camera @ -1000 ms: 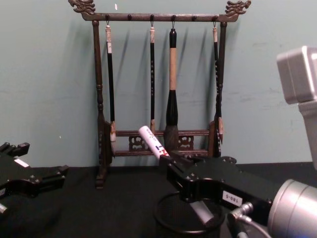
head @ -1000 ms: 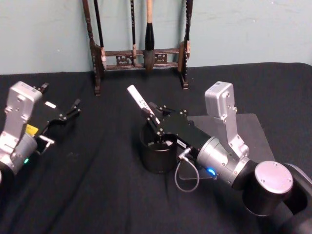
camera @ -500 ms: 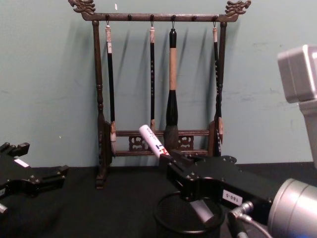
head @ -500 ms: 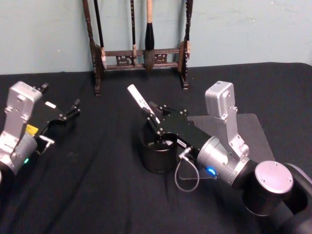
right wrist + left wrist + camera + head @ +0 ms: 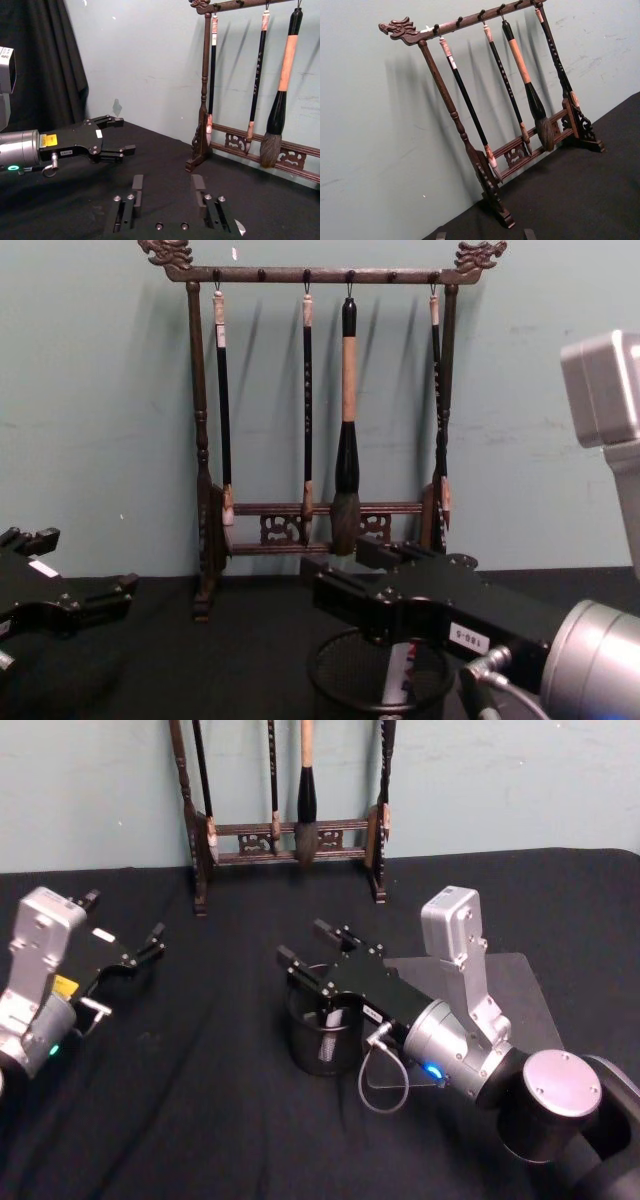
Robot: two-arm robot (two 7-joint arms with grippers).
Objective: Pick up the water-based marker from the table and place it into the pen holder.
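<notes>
Head view | right claw has sprung wide above pen holder | water-based marker now inside, released | placement looks complete | left claw parked aside, fingers apart

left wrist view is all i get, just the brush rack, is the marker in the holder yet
Observer: Yes, the marker stands inside the holder.
Operator: right gripper holding it
Observer: No, the right gripper is open over the holder, gripping nothing.
Operator: and the left one
Observer: The left gripper is open too, far to the holder's left.
</notes>
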